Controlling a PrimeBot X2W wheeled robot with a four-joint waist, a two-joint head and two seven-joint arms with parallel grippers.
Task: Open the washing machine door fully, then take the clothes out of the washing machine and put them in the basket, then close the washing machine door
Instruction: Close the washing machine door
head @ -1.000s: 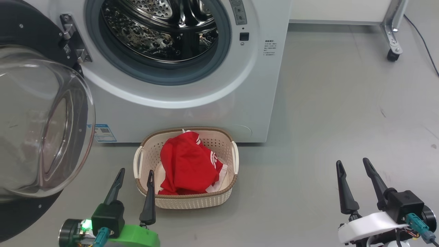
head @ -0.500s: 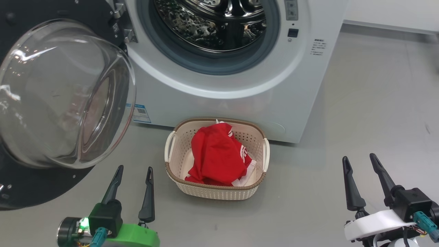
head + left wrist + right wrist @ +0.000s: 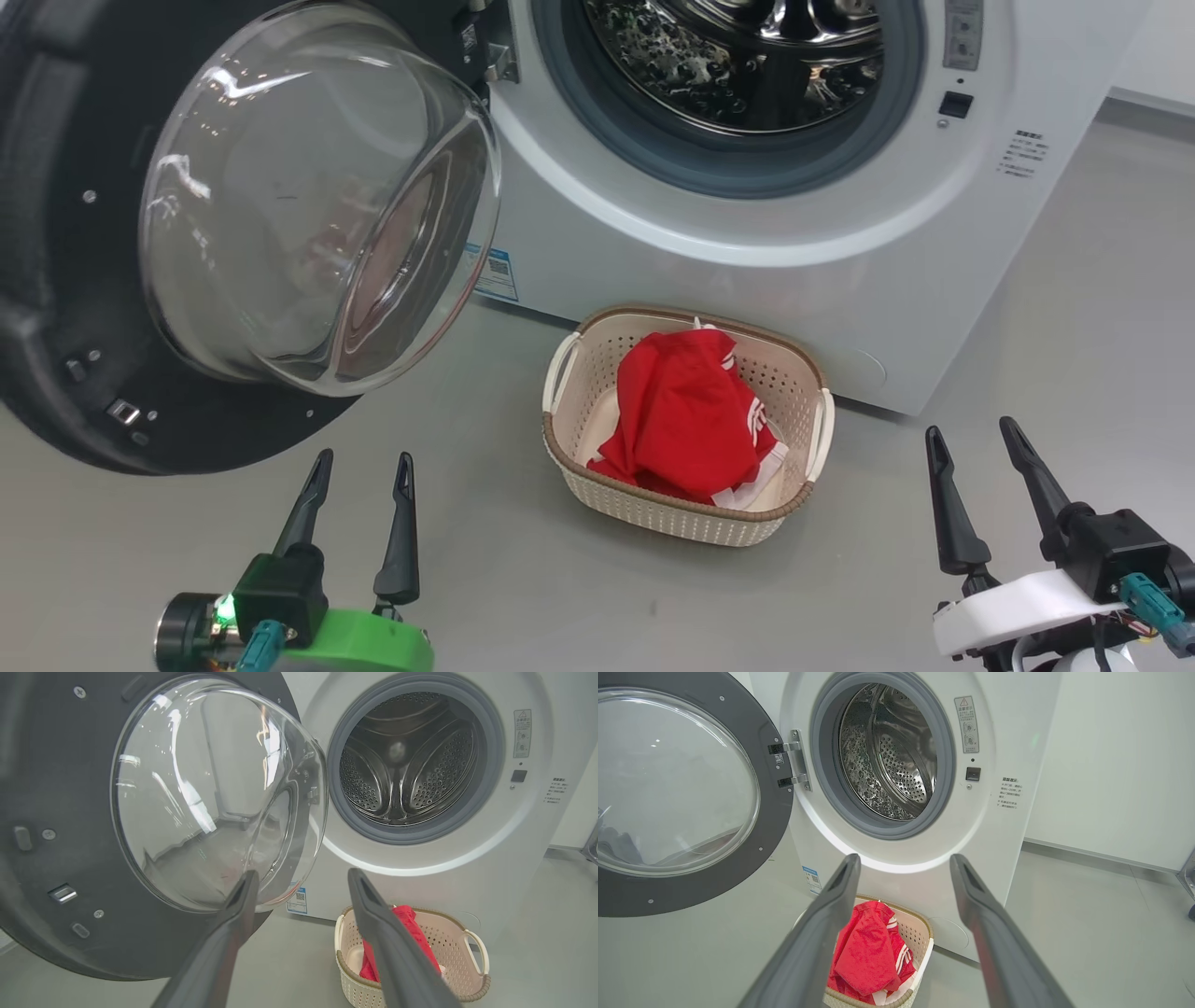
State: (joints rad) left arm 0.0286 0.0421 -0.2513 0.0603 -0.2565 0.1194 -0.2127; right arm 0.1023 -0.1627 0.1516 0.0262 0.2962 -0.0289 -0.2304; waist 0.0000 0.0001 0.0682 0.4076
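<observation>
Red clothes lie heaped in the basket, which sits on the floor just on the near side of the machine, below its opening. Drum, per L wrist view, shows bare steel w/ no fabric visible. Door stands swung wide to the left on its hinge, inner side toward the robot, glass bowl bulging nearward. L gripper sits at near left, fingers spread apart and empty, pointing at the door but not touching it. R gripper sits at near right, well apart from the basket, likewise spread and empty.

Change vs. one sec. earlier: the whole head view has swung left. The door now takes more of the frame, and machine & basket sit further right in it. This is camera motion; basket, clothes and door keep their relations to one another. Both grippers hold the same pose and spread.

Meaning (judgement): unloading looks done, and the remaining step is closing the door. The leftward turn suggests the robot is lining up w/ the door. Next move prob. needs the L gripper on the black rim's far-left edge, to swing it round to the right. The bulging glass looks slippery, so the rim is the better contact pt.
</observation>
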